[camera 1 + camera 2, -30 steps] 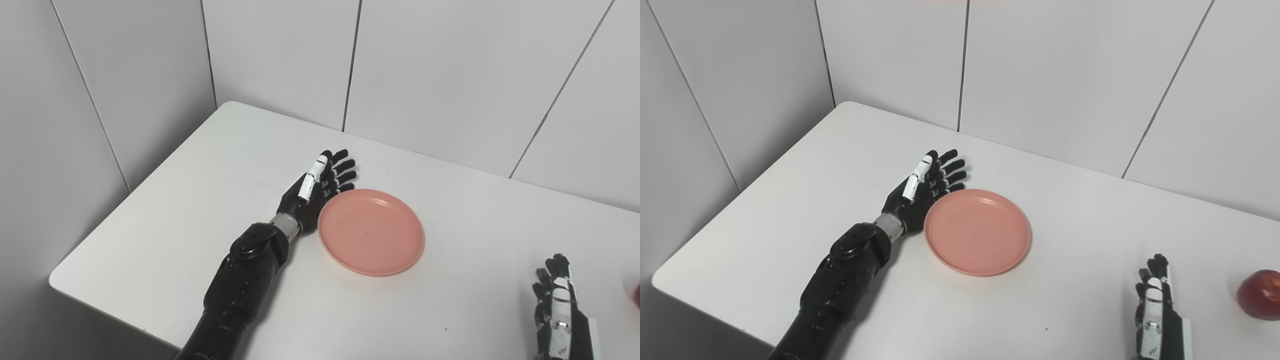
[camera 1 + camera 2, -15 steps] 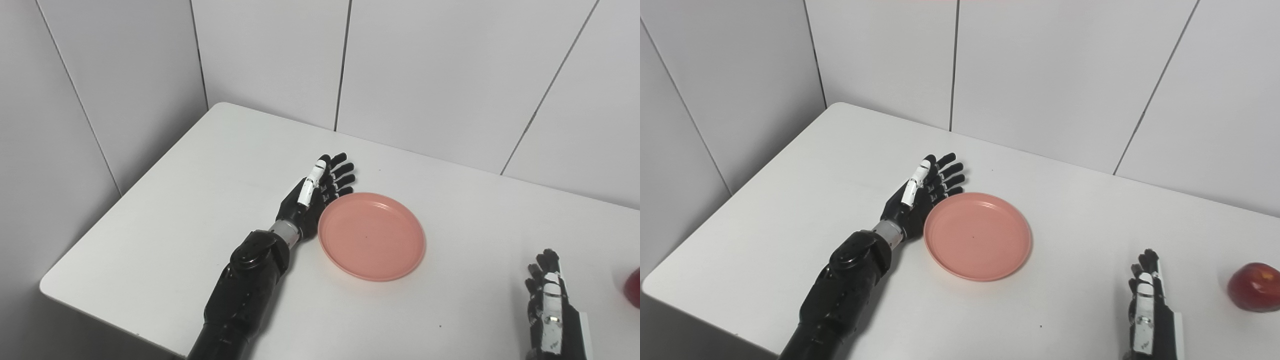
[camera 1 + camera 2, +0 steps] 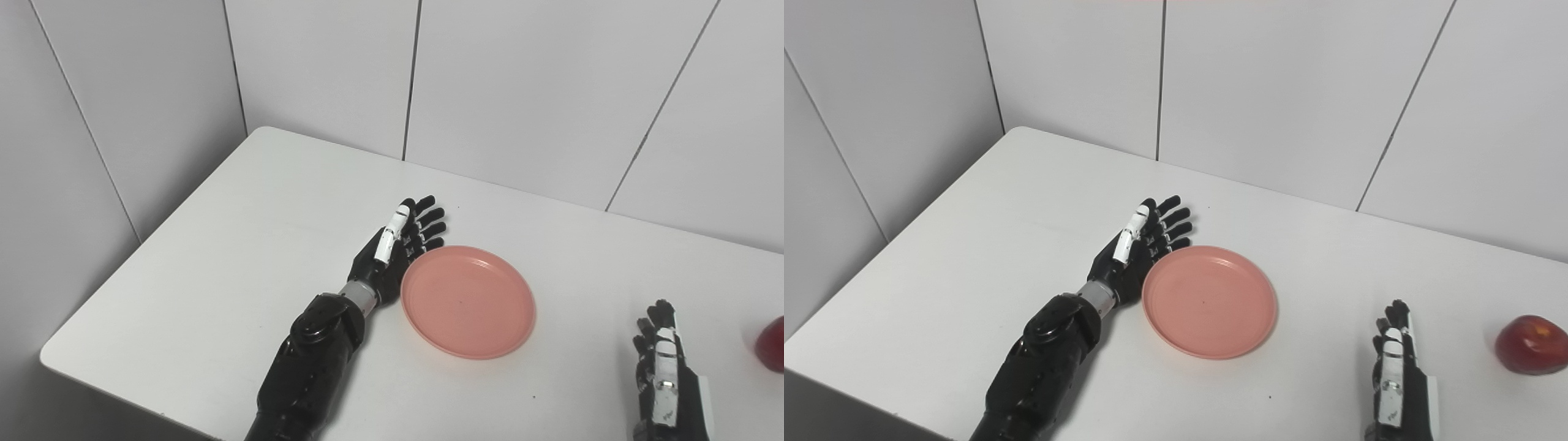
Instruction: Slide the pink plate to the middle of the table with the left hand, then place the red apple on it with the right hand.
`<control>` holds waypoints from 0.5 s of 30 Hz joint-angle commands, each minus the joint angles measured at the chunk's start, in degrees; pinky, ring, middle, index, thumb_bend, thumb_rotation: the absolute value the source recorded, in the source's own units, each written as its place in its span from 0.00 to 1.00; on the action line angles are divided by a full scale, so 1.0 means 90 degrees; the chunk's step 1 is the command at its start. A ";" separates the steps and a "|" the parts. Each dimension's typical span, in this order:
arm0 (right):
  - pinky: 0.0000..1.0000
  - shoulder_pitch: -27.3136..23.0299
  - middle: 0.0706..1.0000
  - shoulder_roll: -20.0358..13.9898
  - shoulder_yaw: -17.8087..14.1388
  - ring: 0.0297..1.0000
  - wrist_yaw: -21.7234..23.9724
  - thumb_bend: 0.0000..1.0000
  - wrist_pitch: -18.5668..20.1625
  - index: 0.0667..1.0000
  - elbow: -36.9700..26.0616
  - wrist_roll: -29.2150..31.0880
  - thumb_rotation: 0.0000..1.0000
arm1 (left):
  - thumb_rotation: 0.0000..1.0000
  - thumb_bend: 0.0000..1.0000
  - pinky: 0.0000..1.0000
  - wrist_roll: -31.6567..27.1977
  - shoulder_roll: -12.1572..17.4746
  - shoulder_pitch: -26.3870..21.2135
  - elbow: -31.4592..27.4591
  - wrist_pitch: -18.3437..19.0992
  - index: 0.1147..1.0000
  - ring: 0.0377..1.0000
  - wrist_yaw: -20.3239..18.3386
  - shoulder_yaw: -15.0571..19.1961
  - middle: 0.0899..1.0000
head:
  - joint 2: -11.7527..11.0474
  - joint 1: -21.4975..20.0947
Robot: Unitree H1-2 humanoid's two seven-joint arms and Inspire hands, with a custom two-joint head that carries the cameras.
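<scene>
A round pink plate (image 3: 468, 301) lies flat on the white table (image 3: 245, 245), empty. My left hand (image 3: 395, 245) stands on edge against the plate's left rim, fingers straight and apart, holding nothing. At the far right the red apple (image 3: 1531, 344) rests on the table; in the left eye view only its edge (image 3: 773, 344) shows. My right hand (image 3: 1393, 367) rests open near the front edge, between plate and apple, touching neither.
Grey panelled walls (image 3: 520, 86) close the table's back and left sides. The table's left corner and front-left edge (image 3: 122, 386) drop off beside my left forearm (image 3: 312, 361).
The camera has turned right, bringing more of the apple into view. My left hand and the plate have slid a little rightward and nearer. The right hand stays put.
</scene>
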 commanded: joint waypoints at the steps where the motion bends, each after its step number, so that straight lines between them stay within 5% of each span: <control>1: 1.00 -0.0147 0.98 0.0072 0.0037 0.97 -0.0029 0.22 -0.0136 0.97 -0.0265 -0.0051 1.00 | 1.00 0.37 0.92 0.0125 -0.0099 0.0053 -0.0093 0.0233 0.90 0.92 0.0078 -0.0127 0.92 | 0.0004 -0.0025; 15: 1.00 -0.0140 0.96 0.0161 0.0065 0.96 -0.0110 0.25 -0.0190 0.95 -0.0301 -0.0103 1.00 | 1.00 0.39 0.92 0.0207 -0.0380 0.0281 -0.0444 0.0389 0.90 0.92 0.0076 -0.0401 0.92 | 0.0140 -0.0308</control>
